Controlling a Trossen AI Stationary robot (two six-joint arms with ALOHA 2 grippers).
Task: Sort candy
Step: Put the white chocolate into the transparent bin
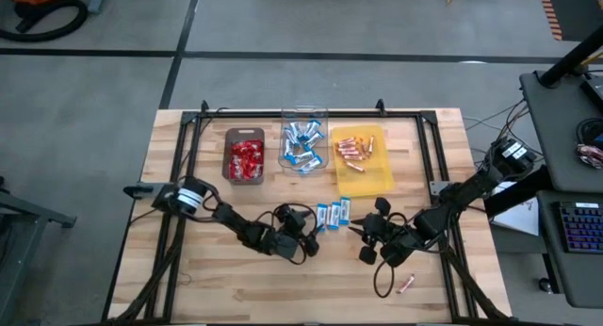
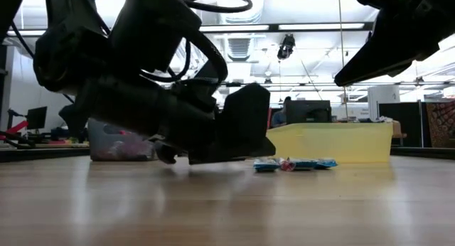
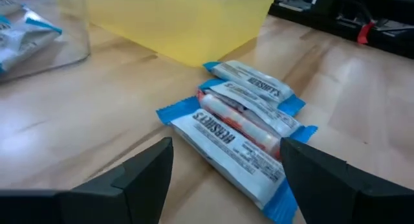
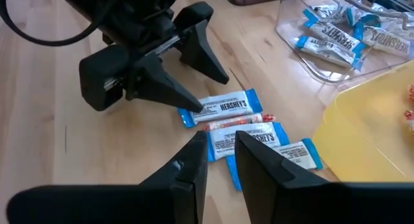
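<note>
Spanning most of the high view, the wooden table carries three trays in a row at its far side, each apparently there to take one kind of candy: a dark tray with red packets, a clear tray with blue-and-white bars, and a yellow tray with copper sticks. Unsorted sweets lie nearer: a small cluster of blue bars with one red-and-white piece wedged among them sits just in front of the yellow tray, and a lone copper stick lies well apart near the right arm.

The left end effector is low over the table, its fingers spread wide to either side of the nearest bar, holding nothing; the spread suits closing on that bar. The right end effector hovers over the same cluster from the other side, fingers narrow with a slim gap and empty.
</note>
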